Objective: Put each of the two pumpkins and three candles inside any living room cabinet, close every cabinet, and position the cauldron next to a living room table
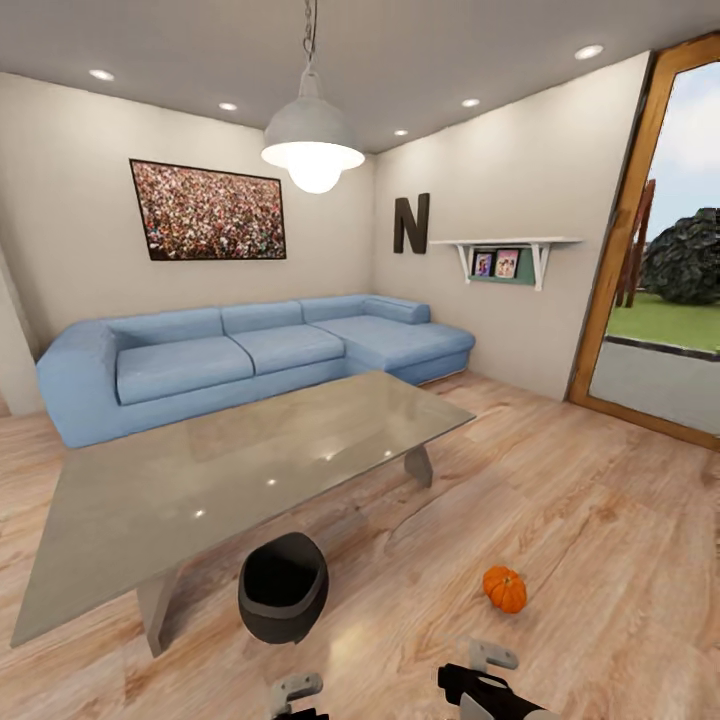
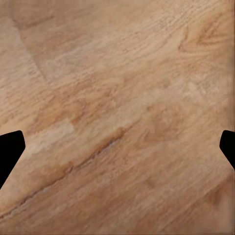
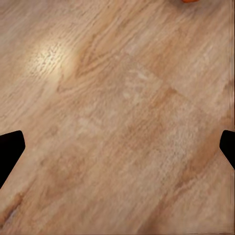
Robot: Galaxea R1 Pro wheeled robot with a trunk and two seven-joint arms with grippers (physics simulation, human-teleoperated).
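One small orange pumpkin (image 1: 505,588) lies on the wooden floor, right of the table. The black cauldron (image 1: 283,587) stands on the floor against the near edge of the glass-topped table (image 1: 200,480), partly under its top. My left gripper (image 2: 117,152) is open over bare floorboards, its black fingertips (image 2: 10,152) far apart. My right gripper (image 3: 117,152) is also open over the floor, and a sliver of the orange pumpkin (image 3: 188,1) shows at that view's edge. Both wrists (image 1: 297,688) show low in the head view, near the cauldron and pumpkin. The candles and cabinet are out of view.
A blue corner sofa (image 1: 250,350) runs along the far walls behind the table. A pendant lamp (image 1: 313,150) hangs over the table. A glass door (image 1: 660,300) with a wooden frame stands at the right. Open floor lies between the table and the door.
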